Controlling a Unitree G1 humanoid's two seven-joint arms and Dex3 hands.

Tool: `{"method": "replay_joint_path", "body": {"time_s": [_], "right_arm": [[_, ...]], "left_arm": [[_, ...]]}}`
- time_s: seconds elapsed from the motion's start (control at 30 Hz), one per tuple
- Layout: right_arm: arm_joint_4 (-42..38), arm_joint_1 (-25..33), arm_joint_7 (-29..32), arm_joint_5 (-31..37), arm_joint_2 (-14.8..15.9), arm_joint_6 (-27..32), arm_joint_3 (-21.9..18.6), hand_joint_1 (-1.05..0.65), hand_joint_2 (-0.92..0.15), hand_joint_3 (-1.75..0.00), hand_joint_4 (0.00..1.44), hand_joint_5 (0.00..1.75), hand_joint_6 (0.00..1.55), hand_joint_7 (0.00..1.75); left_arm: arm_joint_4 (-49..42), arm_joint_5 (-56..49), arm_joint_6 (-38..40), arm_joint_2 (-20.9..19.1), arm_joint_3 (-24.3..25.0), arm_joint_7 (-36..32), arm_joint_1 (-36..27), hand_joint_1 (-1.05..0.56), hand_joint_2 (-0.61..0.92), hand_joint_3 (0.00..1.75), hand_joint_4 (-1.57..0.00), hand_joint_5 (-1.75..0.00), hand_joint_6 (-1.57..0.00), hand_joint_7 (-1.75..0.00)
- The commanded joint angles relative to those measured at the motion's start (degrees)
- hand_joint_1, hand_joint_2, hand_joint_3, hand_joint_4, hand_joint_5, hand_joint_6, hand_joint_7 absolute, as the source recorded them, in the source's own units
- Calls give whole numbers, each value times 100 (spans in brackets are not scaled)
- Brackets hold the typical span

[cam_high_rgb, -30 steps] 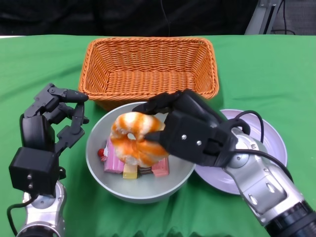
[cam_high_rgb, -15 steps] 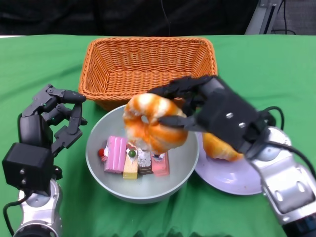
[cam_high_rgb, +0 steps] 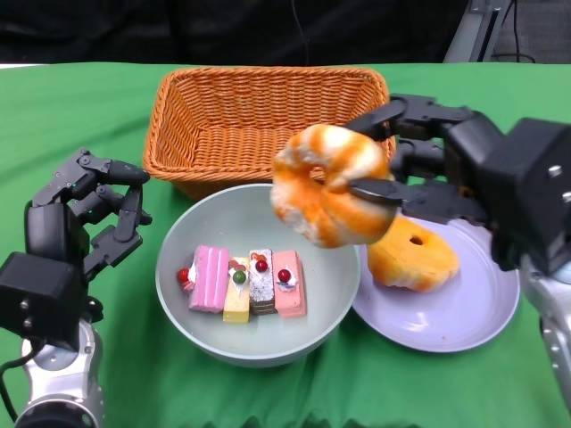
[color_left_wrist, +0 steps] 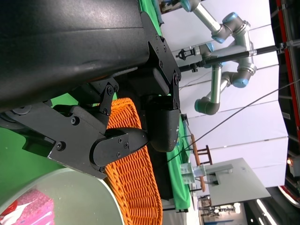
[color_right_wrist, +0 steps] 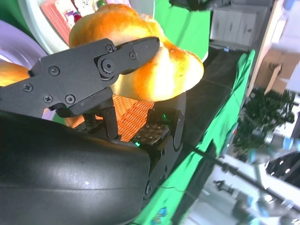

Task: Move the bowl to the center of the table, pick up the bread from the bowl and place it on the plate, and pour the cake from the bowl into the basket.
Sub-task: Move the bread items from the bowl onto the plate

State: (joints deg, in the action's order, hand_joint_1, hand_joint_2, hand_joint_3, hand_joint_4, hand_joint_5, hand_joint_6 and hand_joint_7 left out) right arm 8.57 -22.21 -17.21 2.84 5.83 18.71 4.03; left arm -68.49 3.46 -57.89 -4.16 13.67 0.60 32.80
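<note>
My right hand [cam_high_rgb: 464, 174] grips an orange-and-white bread ring [cam_high_rgb: 328, 185] in the air, over the right rim of the grey bowl [cam_high_rgb: 178, 299] and beside the lilac plate [cam_high_rgb: 464, 312]. The right wrist view shows the same bread [color_right_wrist: 154, 65] pinched under the black fingers [color_right_wrist: 84, 75]. A second bread [cam_high_rgb: 413, 257] lies on the plate. Several cake slices [cam_high_rgb: 245, 281] sit in the bowl. The orange basket [cam_high_rgb: 268, 120] stands behind the bowl. My left hand [cam_high_rgb: 85, 218] hovers left of the bowl with curled fingers and holds nothing; its fingers [color_left_wrist: 98, 140] appear near the bowl rim [color_left_wrist: 61, 187].
A green cloth [cam_high_rgb: 80, 116] covers the table. The basket [color_left_wrist: 136, 187] lies just beyond the bowl in the left wrist view. Grey robot arms [color_left_wrist: 220, 56] and room furniture stand in the background.
My right hand has lifted the bread out of the bowl and carried it right, toward the plate. The cake slices and the second bread now show. The left hand has barely moved.
</note>
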Motion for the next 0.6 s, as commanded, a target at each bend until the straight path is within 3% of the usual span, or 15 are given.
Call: {"method": "replay_joint_path", "body": {"time_s": [0.03, 0.6], "right_arm": [[280, 125, -13, -252, 178, 358, -277, -14, -92, -22, 65, 169, 61, 123], [422, 831, 170, -458, 634, 669, -820, -9, -92, -29, 55, 175, 52, 135]], "left_arm": [[8, 38, 37, -149, 42, 54, 57, -19, 67, 83, -84, -153, -84, -118], [-17, 55, -28, -220, 95, 148, 44, -19, 69, 81, -84, -151, -85, -115]]}}
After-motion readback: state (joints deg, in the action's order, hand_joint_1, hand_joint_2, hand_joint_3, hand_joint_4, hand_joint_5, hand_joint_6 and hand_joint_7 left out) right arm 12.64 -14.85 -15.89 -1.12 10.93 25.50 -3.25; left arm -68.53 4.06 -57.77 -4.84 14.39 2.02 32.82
